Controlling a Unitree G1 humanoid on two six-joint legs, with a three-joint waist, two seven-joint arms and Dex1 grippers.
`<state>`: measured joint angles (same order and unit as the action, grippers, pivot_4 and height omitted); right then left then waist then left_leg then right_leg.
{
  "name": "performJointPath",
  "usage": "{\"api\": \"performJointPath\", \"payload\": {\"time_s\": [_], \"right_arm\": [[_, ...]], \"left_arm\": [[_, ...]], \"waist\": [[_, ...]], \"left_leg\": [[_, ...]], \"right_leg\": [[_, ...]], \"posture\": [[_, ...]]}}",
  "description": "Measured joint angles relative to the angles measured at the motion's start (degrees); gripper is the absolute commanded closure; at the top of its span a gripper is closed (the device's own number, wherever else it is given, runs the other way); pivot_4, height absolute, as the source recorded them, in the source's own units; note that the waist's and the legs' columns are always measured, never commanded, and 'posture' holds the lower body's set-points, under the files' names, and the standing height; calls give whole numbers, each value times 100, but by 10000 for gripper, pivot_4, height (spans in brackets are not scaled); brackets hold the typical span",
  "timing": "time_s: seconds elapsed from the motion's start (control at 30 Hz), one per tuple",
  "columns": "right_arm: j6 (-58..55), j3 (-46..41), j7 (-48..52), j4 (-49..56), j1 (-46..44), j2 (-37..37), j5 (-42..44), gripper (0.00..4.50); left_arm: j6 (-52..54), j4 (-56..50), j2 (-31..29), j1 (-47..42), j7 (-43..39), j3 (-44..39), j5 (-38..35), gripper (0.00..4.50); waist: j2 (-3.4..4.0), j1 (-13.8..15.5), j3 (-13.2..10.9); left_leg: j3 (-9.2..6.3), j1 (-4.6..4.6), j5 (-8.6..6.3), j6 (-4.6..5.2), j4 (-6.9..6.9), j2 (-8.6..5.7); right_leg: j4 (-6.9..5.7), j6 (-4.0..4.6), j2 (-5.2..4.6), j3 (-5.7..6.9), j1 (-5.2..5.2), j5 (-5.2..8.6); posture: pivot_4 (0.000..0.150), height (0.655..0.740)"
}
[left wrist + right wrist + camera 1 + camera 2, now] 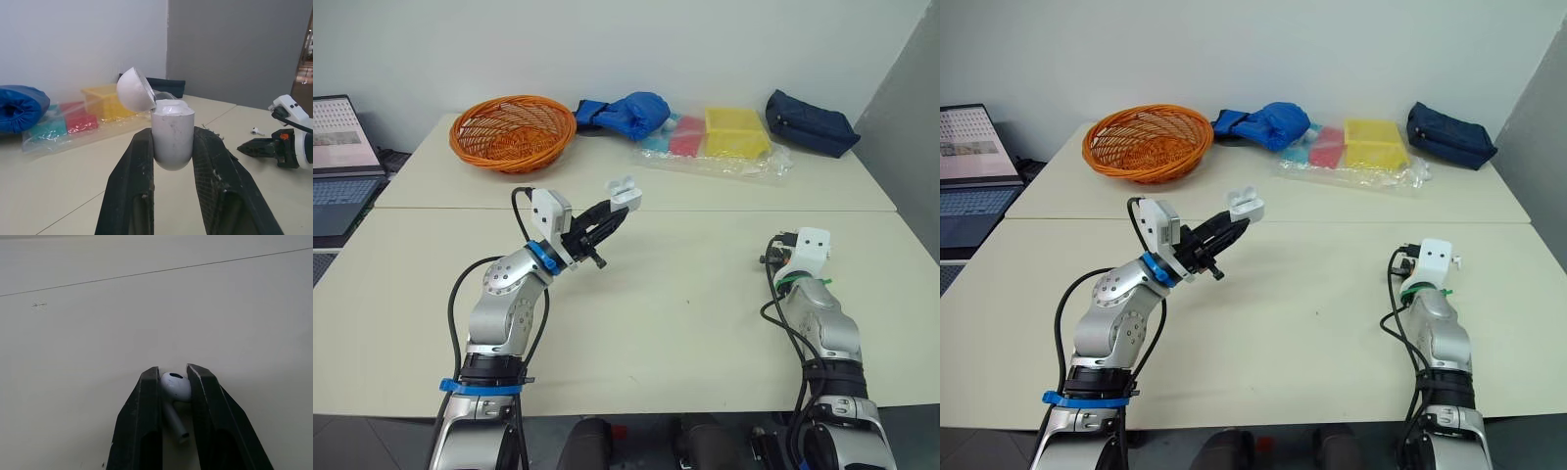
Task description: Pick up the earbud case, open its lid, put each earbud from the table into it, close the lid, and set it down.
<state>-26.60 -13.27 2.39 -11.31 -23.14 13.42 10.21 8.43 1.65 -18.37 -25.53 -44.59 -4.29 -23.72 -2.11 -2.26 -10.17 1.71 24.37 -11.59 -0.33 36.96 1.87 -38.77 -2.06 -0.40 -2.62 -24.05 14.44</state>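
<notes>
My left gripper [618, 209] is raised above the table's middle and shut on the white earbud case [625, 192]. In the left wrist view the case [172, 137] stands upright between the fingers, and its lid [133, 89] is flipped open. Low at the table's right side, my right gripper [172, 374] is shut on a white earbud [175, 386], whose stem points back between the fingers. A second small white earbud [255, 130] lies on the table just beyond the right gripper. I cannot tell what is inside the case.
Along the far table stand an orange wicker basket [514, 130], a blue bag [631, 113], a clear plastic bag of coloured packs [720, 142] and a dark navy pouch [811, 122]. A laptop [340, 166] sits off the left edge.
</notes>
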Motion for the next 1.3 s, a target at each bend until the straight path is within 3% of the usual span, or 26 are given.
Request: {"api": "performJointPath", "payload": {"time_s": [0.2,0.33,0.5,0.87,1.3], "right_arm": [[-509,456,1773,667,346,997,452,40781],[-978,1048,3989,2150,964,2799,1103,40781],[-564,1533,5518,2360,1487,4291,863,40781],[1224,1693,6535,758,1756,5511,-168,40781],[2255,1844,7138,-381,1749,6065,-902,40781]], "left_arm": [[-12,48,-18,-15,-30,23,0,37716],[-122,137,-75,27,-327,103,0,37716],[-151,142,-36,38,-470,172,-7,37716],[-125,-158,40,455,-411,239,-16,37716],[-97,-408,35,593,-334,250,-45,37716]], "waist": [[5,12,-3],[17,55,-10],[11,64,-8],[11,74,-8],[11,129,-7]], "left_leg": [[0,3,0,0,-2,-4],[-2,15,-1,0,-4,-8],[0,17,-1,0,2,-10],[4,27,-1,0,0,-11],[7,-2,-1,0,6,-17]], "right_leg": [[9,-2,-6,-3,-1,0],[26,-3,-8,13,-1,2],[44,-5,-16,16,5,-1],[80,-15,-25,10,10,-18],[95,-6,-58,16,59,-7]], "posture": [[1500,7400],[1500,7400],[1500,7400],[1500,7400],[1500,7400]]}}
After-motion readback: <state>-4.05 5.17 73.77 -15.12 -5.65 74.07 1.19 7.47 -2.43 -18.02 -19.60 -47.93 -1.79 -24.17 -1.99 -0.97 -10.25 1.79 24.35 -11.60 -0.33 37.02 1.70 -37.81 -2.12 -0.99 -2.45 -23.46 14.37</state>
